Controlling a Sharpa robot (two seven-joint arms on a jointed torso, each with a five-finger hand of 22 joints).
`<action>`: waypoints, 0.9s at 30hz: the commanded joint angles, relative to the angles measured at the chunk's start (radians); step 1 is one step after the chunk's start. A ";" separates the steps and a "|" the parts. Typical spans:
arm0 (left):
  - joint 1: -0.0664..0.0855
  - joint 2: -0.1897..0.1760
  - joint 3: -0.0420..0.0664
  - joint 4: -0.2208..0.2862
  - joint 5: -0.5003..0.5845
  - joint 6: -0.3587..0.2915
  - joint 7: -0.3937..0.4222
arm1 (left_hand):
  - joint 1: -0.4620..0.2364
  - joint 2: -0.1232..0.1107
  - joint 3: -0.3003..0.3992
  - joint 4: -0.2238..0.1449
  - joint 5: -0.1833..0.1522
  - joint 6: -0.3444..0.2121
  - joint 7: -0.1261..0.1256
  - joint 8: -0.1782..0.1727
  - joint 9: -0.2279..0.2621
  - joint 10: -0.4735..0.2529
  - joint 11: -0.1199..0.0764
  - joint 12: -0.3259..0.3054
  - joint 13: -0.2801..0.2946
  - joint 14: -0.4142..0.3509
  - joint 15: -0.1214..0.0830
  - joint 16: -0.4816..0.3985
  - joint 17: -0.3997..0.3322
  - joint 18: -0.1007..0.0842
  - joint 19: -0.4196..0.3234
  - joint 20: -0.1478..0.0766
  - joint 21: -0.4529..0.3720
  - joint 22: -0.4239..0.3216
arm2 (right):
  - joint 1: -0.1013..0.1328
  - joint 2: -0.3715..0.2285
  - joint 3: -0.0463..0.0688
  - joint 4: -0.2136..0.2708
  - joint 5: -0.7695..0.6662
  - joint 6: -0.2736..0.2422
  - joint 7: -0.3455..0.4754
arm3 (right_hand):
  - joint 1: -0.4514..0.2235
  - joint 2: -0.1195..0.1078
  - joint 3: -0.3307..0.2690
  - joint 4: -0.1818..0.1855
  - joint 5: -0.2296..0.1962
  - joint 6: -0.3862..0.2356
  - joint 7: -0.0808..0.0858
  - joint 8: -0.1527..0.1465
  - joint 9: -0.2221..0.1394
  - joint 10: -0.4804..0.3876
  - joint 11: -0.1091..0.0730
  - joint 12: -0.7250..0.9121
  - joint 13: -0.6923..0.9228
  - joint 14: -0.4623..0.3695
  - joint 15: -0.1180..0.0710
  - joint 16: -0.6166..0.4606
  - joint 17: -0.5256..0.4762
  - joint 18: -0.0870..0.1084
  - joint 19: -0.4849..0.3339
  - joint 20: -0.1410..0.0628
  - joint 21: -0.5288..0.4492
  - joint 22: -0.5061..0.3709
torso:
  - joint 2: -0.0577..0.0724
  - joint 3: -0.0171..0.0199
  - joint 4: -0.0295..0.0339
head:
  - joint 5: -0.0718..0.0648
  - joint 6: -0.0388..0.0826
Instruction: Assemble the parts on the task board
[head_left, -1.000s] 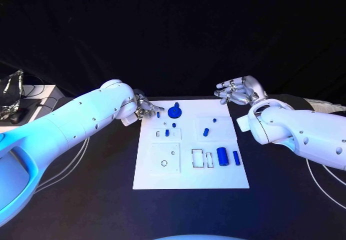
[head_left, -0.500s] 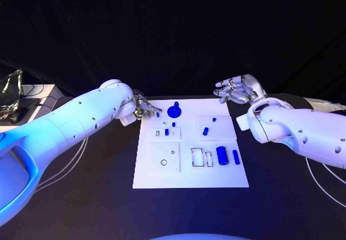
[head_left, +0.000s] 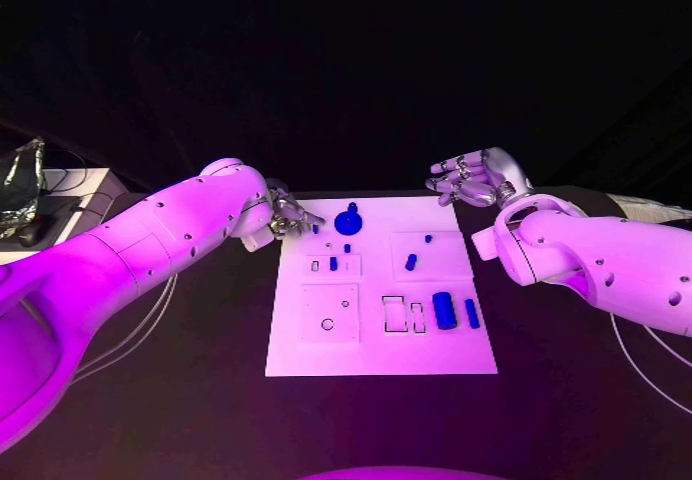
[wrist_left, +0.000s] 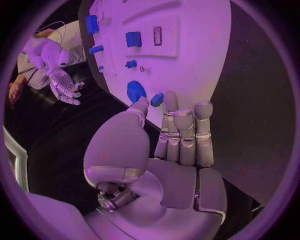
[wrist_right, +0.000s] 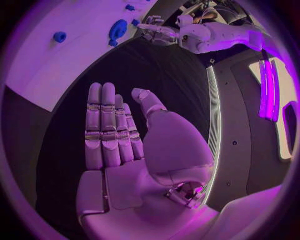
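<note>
Left hand (head_left: 283, 216): at the task board's (head_left: 382, 350) 10 o'clock corner, fingers (wrist_left: 185, 131) extended side by side, holding nothing, just beside a small blue part (wrist_left: 157, 99).
Right hand (head_left: 473, 179): beyond the 1 o'clock corner, over the black surface (head_left: 173, 400), fingers loosely apart, empty.
Parts: round one (head_left: 348, 222) at 12 o'clock; cylinder (head_left: 444, 310) toward 4 o'clock.

A black table (head_left: 173, 400) carries the white task board (head_left: 382, 350) flat in its middle, with pale cables (head_left: 123, 340) trailing across the surface on the robot's left side

Left hand (head_left: 286, 217) fingers hide part of a small blue part (wrist_left: 157, 99) — contact unclear.
</note>
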 joint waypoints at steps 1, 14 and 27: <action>0.002 0.004 0.000 0.002 0.019 0.001 0.017 | 0.004 0.014 -0.003 -0.009 -0.002 0.009 0.000 -0.007 0.003 0.007 0.002 -0.007 0.002 0.007 0.000 0.004 0.002 -0.007 0.006 -0.001 0.004 0.002 | 0.001 0.001 0.001 0.000 -0.012 0.005 0.010 | -0.006 -0.001 -0.001 0.002 0.002 -0.002 0.004 -0.003 0.000 -0.003 0.002 0.004 -0.001 -0.007 0.002 0.000 -0.001 -0.001 -0.007 0.002 0.007 -0.001 | 0.000 0.0003 0.0002 | 0.000 -0.005; 0.002 0.006 0.000 0.001 0.030 0.004 0.025 | 0.064 0.085 0.019 -0.061 -0.002 0.015 -0.007 -0.019 0.007 0.007 -0.002 -0.012 0.002 0.008 -0.003 0.007 0.014 -0.011 0.005 -0.001 0.003 0.007 | 0.001 0.003 0.001 -0.001 -0.012 0.007 0.008 | -0.004 -0.001 -0.002 0.004 0.003 -0.002 0.004 -0.003 0.000 -0.003 0.002 0.005 -0.001 -0.006 0.002 0.001 -0.002 -0.001 -0.006 0.002 0.008 -0.004 | 0.000 0.0005 -0.0005 | -0.001 -0.005; 0.002 0.006 0.000 -0.004 0.032 0.017 0.025 | 0.084 0.093 0.097 -0.105 -0.003 0.030 -0.014 -0.040 0.001 0.011 -0.007 -0.018 0.001 0.010 -0.005 0.012 0.031 -0.008 0.005 0.004 0.005 0.015 | 0.001 0.004 0.001 -0.003 -0.012 0.008 0.008 | -0.004 -0.001 -0.002 0.004 0.003 -0.002 0.004 -0.003 0.000 -0.003 0.002 0.005 -0.001 -0.006 0.002 0.001 -0.002 -0.001 -0.006 0.002 0.008 -0.004 | 0.000 0.0004 -0.0003 | -0.001 -0.006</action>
